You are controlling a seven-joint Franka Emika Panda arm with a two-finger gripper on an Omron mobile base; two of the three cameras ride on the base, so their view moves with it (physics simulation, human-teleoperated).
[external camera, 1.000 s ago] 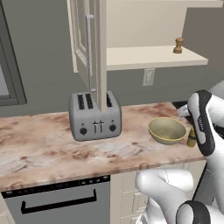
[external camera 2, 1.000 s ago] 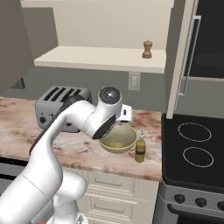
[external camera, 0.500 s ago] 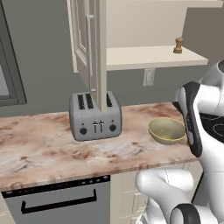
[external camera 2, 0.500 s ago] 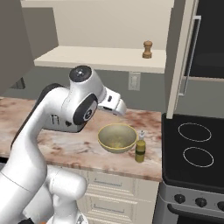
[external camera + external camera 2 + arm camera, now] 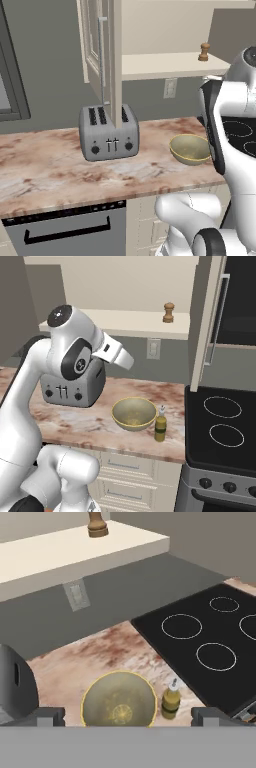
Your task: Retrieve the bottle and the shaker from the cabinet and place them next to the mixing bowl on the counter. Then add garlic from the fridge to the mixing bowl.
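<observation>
Standing upright beside mixing bowl [image 5: 118, 705], bottle [image 5: 171, 700] spout up, tool [image 5: 128, 714] fingers apart.

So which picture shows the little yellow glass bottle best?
The right base view: the slim olive-yellow glass bottle stands upright on the marbled counter beside the pale yellow mixing bowl, seen whole. The hand view shows it from above, low in the picture. In the left base view I can't make it out.

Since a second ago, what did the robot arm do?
The arm lifted up and away from the mixing bowl toward the cabinet shelf; its gripper is open and empty. The bottle stayed beside the bowl, the shaker stayed on the shelf, and the toaster didn't move.
</observation>
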